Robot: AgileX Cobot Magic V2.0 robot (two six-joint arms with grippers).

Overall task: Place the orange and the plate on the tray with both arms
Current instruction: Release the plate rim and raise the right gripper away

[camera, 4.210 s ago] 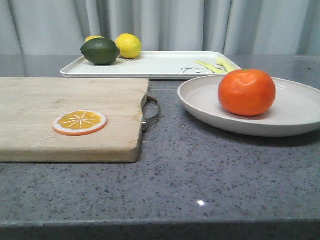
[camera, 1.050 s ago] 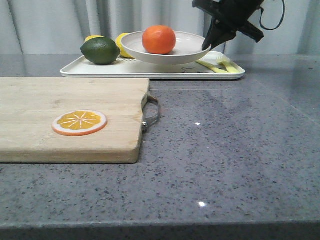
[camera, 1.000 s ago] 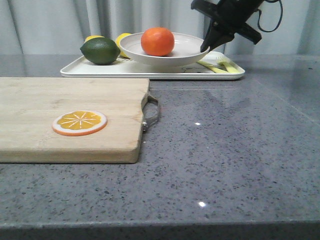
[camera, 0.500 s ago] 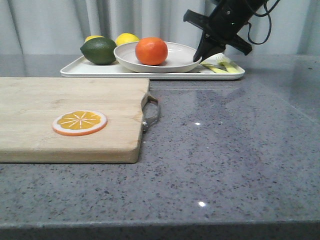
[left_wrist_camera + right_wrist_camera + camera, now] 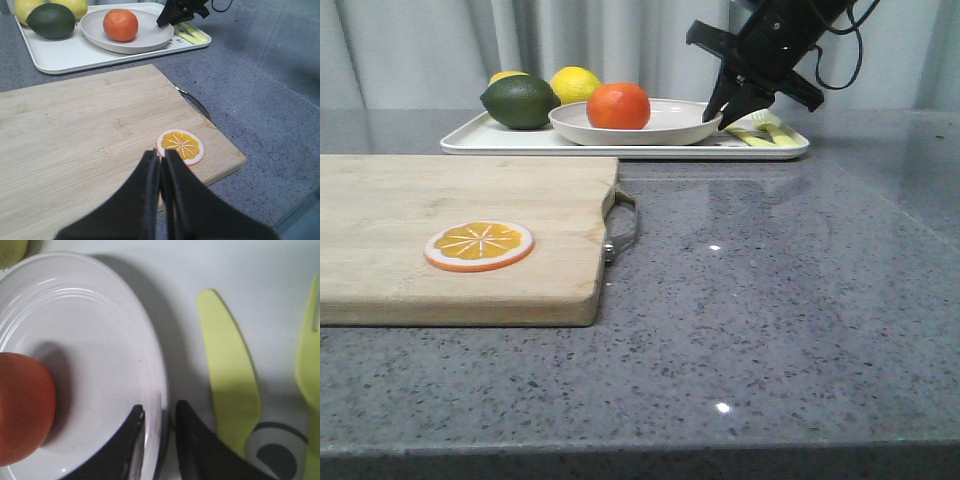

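Note:
The orange (image 5: 617, 105) lies in the off-white plate (image 5: 665, 126), which rests on the white tray (image 5: 510, 142) at the back of the counter. My right gripper (image 5: 713, 118) is opening at the plate's right rim, one finger inside and one outside, as the right wrist view shows (image 5: 159, 415) with the plate (image 5: 90, 340), the orange (image 5: 20, 410) and the tray (image 5: 225, 270). My left gripper (image 5: 161, 155) is shut and empty above the wooden board, beside the orange slice. It sees the orange (image 5: 120, 24), plate (image 5: 147, 40) and tray (image 5: 65, 55) far off.
A wooden cutting board (image 5: 450, 200) with a metal handle lies front left, with an orange slice (image 5: 479, 245) on it. A green lime (image 5: 520, 102) and yellow lemons (image 5: 576, 85) sit at the tray's left. Yellow-green cutlery (image 5: 765, 133) lies at its right end.
My right gripper has carried the plate with the orange from the counter over the tray and lowered it onto the tray. The left arm's side shows no change.

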